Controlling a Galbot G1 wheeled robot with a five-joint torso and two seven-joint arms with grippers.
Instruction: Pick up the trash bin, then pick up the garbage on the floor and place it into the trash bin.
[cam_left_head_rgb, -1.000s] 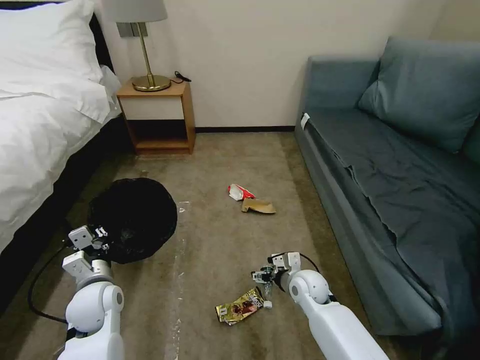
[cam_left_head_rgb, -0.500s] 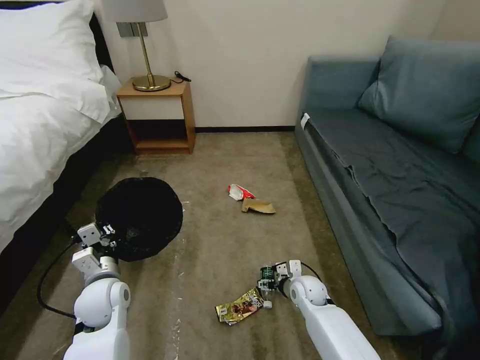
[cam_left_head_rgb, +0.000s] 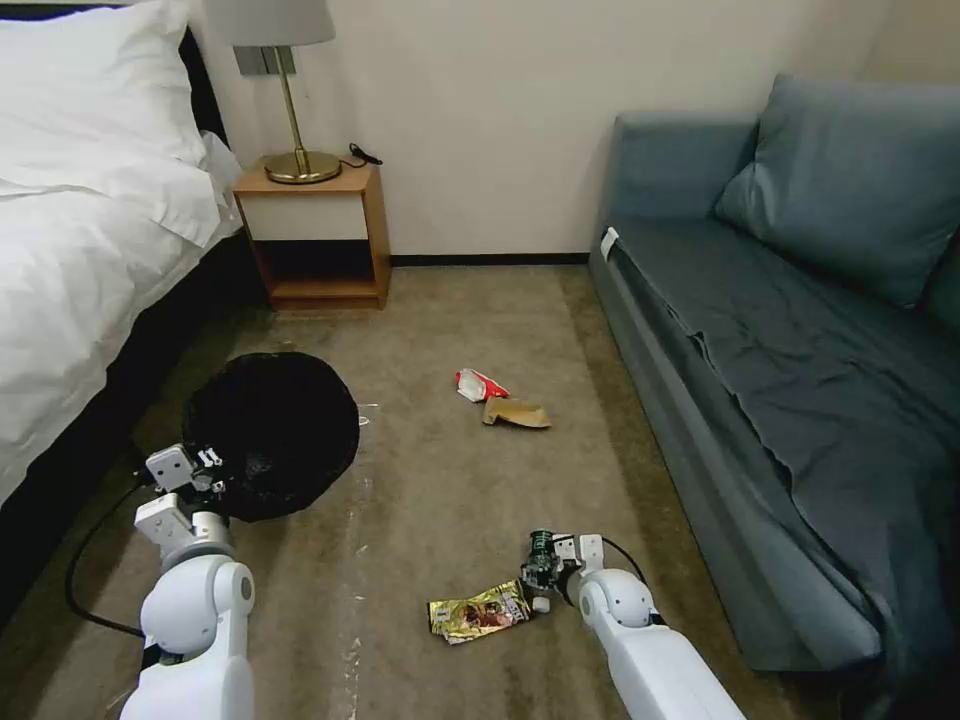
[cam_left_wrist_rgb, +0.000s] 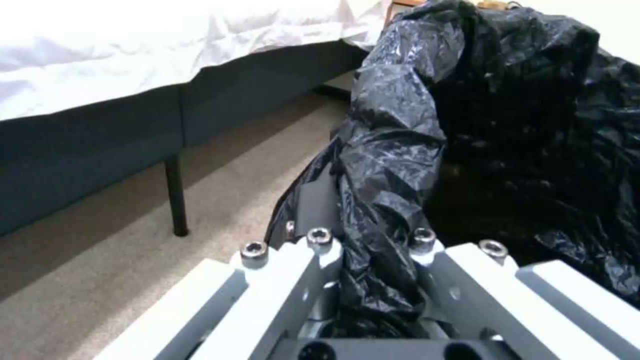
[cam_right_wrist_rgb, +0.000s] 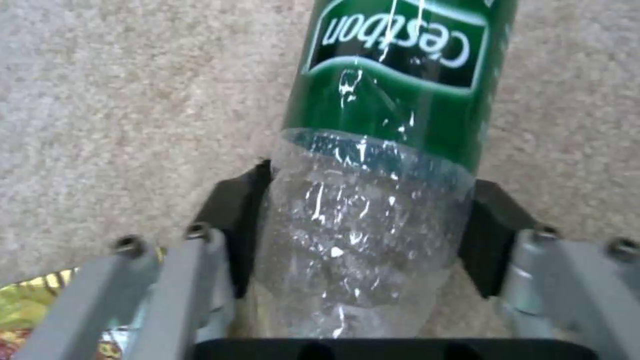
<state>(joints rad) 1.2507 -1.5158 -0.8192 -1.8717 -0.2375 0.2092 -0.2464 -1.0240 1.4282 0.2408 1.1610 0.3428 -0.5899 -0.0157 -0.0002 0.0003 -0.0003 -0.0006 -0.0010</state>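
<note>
I had two jobs going at once. My left gripper (cam_left_wrist_rgb: 373, 260) was clamped on the rim of the trash bin (cam_left_head_rgb: 272, 432), with the black bag (cam_left_wrist_rgb: 400, 150) bunched between its two fingers. The bin sat on the left side of the floor, near the bed (cam_left_head_rgb: 80, 250), with its open top facing up at me.

My right gripper (cam_right_wrist_rgb: 363, 235) was low over the carpet (cam_left_head_rgb: 450, 480) on the near right, close to the sofa (cam_left_head_rgb: 780, 400). The bottle (cam_right_wrist_rgb: 373, 200) sat right between its two fingers. The black pads (cam_right_wrist_rgb: 233, 220) were on both sides of the clear part, and the jaws were still closing on it. The bottle's long side ran straight out from the gripper, away from the wrist, with the green label past the fingertips. In the head view the bottle (cam_left_head_rgb: 541, 552) poked up a little from the gripper.

The thing that mattered most was where the bin lay from the bottle. The bin was to the left and a bit farther away, well apart from the right gripper. So I thought the bottle had to travel left across the floor to get over that open top.

The gold wrapper (cam_left_head_rgb: 478, 612) lay just beside the right gripper, on its left. The red wrapper (cam_left_head_rgb: 480, 383) and the tan paper scrap (cam_left_head_rgb: 516, 412) lay touching each other farther off, in the middle of the floor. The right arm was nearer to all three.
</note>
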